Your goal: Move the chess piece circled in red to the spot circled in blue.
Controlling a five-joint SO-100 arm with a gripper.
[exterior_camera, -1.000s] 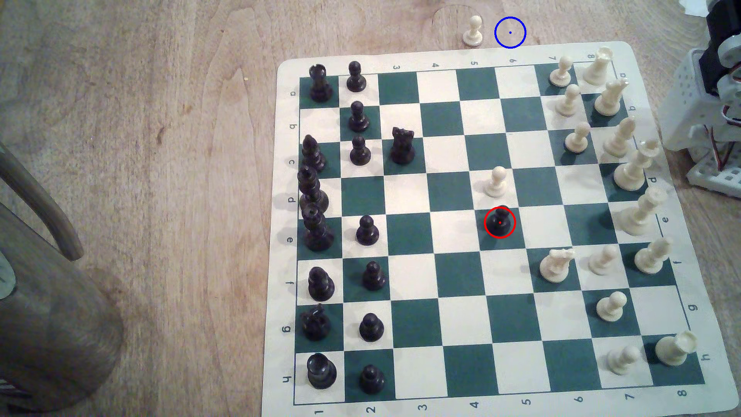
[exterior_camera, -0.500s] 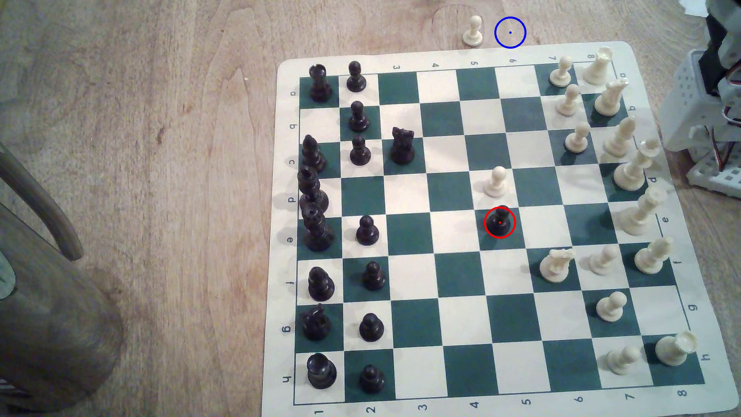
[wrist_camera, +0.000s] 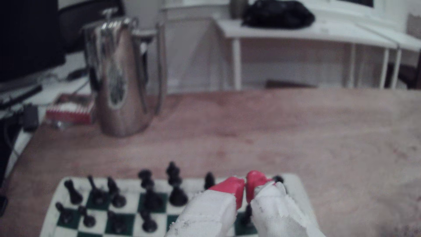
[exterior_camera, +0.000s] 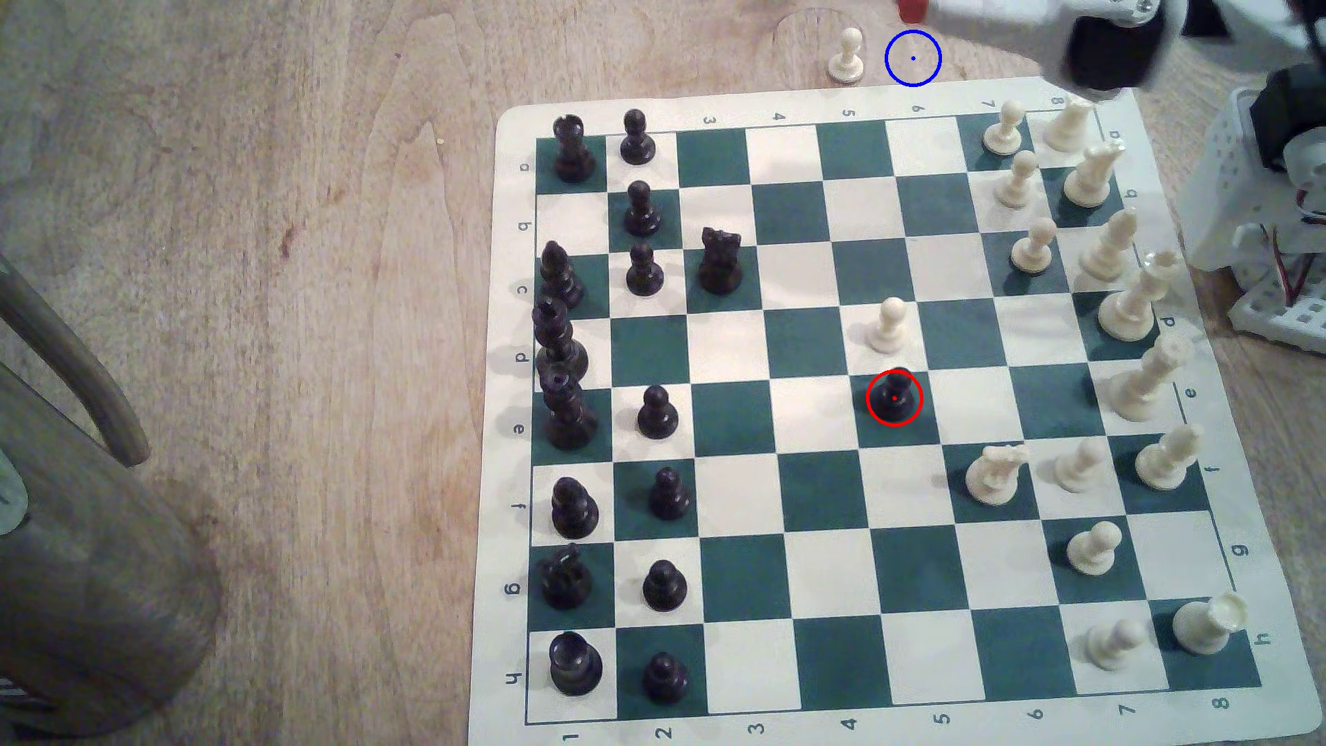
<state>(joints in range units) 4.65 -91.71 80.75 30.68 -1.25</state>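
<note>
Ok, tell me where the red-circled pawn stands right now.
In the exterior view the black pawn stands upright on a green square mid-board, right of centre, directly below a white pawn on the neighbouring square.

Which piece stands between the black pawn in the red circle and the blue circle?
In the exterior view, one white pawn stands beside the black pawn; beyond it bare squares lead to the blue circle.

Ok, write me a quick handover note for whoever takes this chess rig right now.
Tool: red tips shut together, holding nothing, up in the air over the board's far edge.
Black pawn: standing in the red ring on its dark square, untouched.
Blue ring: bare wood off the board, beside a white pawn.
Done: nothing yet.
Left: open, reach the pawn, grip, carry to the blue ring, release.
</note>
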